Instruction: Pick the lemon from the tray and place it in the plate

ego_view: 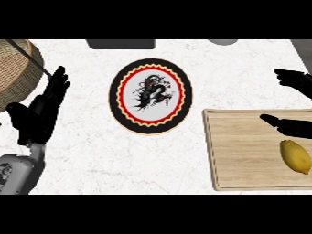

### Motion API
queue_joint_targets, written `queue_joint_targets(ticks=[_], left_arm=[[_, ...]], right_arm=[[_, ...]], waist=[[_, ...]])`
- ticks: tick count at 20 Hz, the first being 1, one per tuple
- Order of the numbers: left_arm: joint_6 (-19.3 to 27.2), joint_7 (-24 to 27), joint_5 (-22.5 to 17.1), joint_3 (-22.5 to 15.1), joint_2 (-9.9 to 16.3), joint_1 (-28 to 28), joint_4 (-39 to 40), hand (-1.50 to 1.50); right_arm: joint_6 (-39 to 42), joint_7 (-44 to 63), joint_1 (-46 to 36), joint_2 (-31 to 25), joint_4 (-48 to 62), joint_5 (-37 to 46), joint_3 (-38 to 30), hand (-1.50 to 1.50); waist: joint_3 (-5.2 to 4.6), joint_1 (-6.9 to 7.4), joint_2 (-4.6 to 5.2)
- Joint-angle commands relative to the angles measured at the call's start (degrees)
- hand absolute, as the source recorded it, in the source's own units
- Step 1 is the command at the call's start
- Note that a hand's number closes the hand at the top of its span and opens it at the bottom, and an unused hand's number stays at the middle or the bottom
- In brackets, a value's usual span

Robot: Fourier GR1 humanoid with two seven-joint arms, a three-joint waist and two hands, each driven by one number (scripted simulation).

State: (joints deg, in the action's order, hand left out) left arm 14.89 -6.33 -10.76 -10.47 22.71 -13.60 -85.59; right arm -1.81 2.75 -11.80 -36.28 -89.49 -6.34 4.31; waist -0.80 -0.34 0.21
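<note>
A yellow lemon [296, 156] lies on the wooden tray [246, 155] at the right, near its right side. My right hand [305, 107] is open above the tray's far right corner, thumb pointing left just beyond the lemon, not touching it. The plate [151, 96], with a black rim, red and yellow ring and a dark dragon design on white, sits at the counter's middle with nothing on it. My left hand [42, 109] rests open at the left, fingers up, well away from both.
A wicker basket [6, 73] with a dark handle stands at the far left, close to my left hand. A grey object [121, 44] and a round grey item [223, 41] sit at the counter's far edge. The counter's right edge runs past the tray.
</note>
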Motion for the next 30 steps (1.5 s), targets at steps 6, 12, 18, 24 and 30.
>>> queue_joint_targets(ticks=[6,12,18,24,30], left_arm=[[-4.96,4.61,1.37,1.79,0.21,-0.31,7.43,0.0],[-0.8,-0.62,5.29,-1.15,-3.01,-3.67,5.3,0.0],[-4.14,2.38,3.49,1.39,-1.14,-0.43,4.64,0.0],[-2.58,0.9,5.38,-0.34,-3.34,-0.14,3.6,0.0],[-6.28,0.69,4.41,3.15,-2.49,-2.75,5.92,0.0]], right_arm=[[-12.57,-13.15,15.27,10.62,4.94,11.18,3.45,-1.5],[-18.42,-6.14,20.31,3.47,-9.58,20.06,1.78,-1.5],[-9.47,9.88,25.45,-8.14,-21.16,20.7,-3.59,-1.5],[4.16,25.06,25.32,-16.17,-24.32,16.07,-5.09,-1.5],[12.37,28.31,22.08,-16.28,-20.35,14.2,-6.95,-1.5]], waist=[[0.8,-0.08,-0.15],[0.71,-1.04,-0.46],[0.58,-0.55,-0.49],[0.69,0.1,-0.34],[0.78,0.25,-0.19]])
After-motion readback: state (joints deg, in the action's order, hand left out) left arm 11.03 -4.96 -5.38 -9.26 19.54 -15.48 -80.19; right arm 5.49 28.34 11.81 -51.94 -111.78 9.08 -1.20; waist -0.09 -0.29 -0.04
